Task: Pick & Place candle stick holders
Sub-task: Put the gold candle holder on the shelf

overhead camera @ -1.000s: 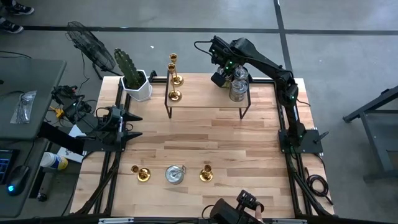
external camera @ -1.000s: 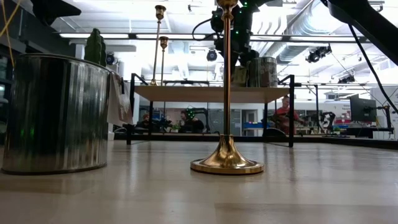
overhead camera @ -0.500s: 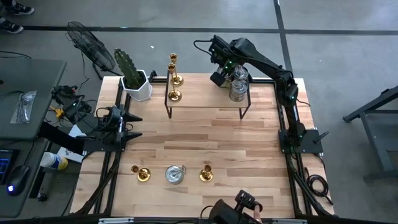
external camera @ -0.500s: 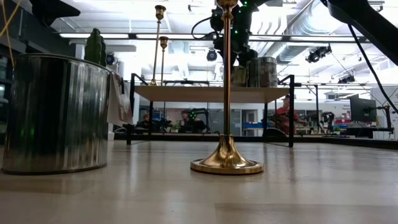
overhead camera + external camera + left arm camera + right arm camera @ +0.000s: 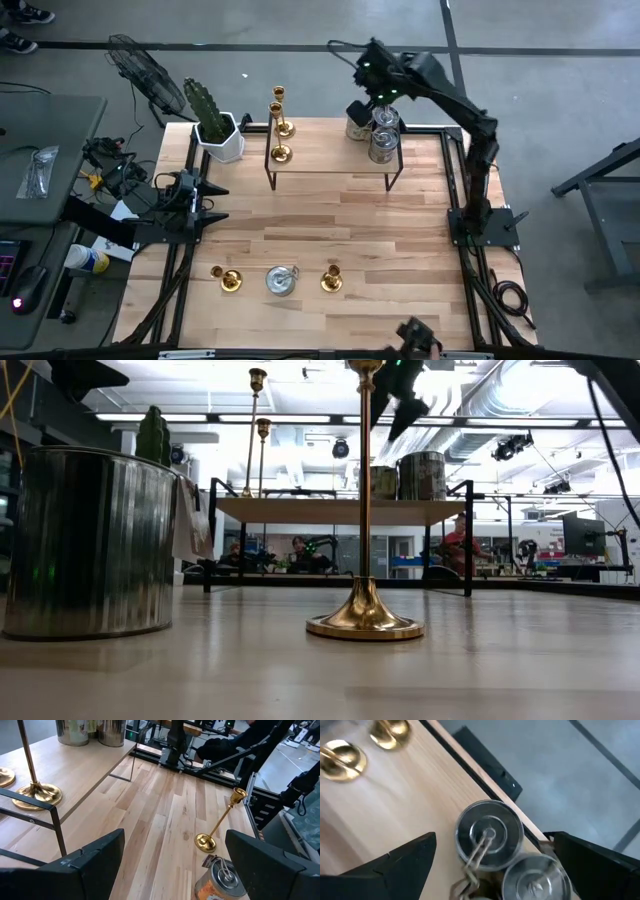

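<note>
Two gold candlesticks (image 5: 280, 125) stand on the left end of a raised wooden shelf (image 5: 325, 155), and three silver cups (image 5: 372, 135) stand on its right end. Two more gold candlesticks (image 5: 228, 280) (image 5: 331, 278) and one silver cup (image 5: 281, 280) stand near the table's near edge. My right gripper (image 5: 372, 72) hangs open and empty above the shelf's silver cups (image 5: 490, 835). My left gripper (image 5: 205, 200) is open and empty at the table's left side, pointing right.
A white hexagonal pot with a green cactus (image 5: 215, 125) stands at the far left corner beside the shelf. The shelf rests on thin black legs (image 5: 270, 170). Bare wood lies between the shelf and the near row (image 5: 330, 225). A fan (image 5: 140, 70) stands beyond the table.
My right gripper has risen from the shelf and drawn back toward the table's far edge. A silver cup now stands uncovered on the shelf's far right part, where the gripper was.
</note>
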Tool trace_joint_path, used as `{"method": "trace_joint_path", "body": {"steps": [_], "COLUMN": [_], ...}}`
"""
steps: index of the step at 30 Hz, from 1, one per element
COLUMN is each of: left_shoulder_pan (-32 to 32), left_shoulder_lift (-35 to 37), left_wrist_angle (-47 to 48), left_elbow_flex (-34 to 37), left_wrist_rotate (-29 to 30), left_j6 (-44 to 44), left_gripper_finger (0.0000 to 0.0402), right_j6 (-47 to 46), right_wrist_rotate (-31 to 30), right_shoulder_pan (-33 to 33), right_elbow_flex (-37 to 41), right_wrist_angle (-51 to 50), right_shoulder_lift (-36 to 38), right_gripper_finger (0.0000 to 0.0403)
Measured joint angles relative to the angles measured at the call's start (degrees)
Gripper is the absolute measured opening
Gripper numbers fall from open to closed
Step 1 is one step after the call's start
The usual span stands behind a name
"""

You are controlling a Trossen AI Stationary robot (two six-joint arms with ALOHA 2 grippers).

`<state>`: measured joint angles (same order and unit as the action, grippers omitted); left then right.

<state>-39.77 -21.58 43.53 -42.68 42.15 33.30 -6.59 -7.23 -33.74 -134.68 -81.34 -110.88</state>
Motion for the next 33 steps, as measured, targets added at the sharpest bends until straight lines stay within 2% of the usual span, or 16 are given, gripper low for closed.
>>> {"method": "trace_joint_path", "body": {"steps": [9, 17, 26, 33], "left_shoulder_pan": [0.00, 0.02, 0.01, 0.01], "left_shoulder_lift": [0.00, 0.00, 0.00, 0.00], "left_wrist_angle": [0.00, 0.02, 0.01, 0.01], "left_elbow_flex": [0.00, 0.00, 0.00, 0.00], "left_wrist_rotate": [-2.95, -5.49, -5.81, -5.80], "left_j6": [0.11, 0.02, 0.00, 0.00], "left_gripper_finger": [0.0342, 0.0342, 0.0342, 0.0342], "right_j6": [-4.50, -7.39, -8.35, -11.08], "right_wrist_rotate": [1.71, 1.15, 0.88, -3.51], "right_shoulder_pan": [3.19, 8.05, 17.71, 25.27], "right_elbow_flex": [-0.02, 1.62, 6.68, 6.82], "right_wrist_angle": [-0.73, -1.48, -3.97, -8.21], "right_shoulder_lift": [8.91, 11.68, 11.66, 15.50], "right_gripper_finger": [0.0397, 0.0397, 0.0397, 0.0397]}}
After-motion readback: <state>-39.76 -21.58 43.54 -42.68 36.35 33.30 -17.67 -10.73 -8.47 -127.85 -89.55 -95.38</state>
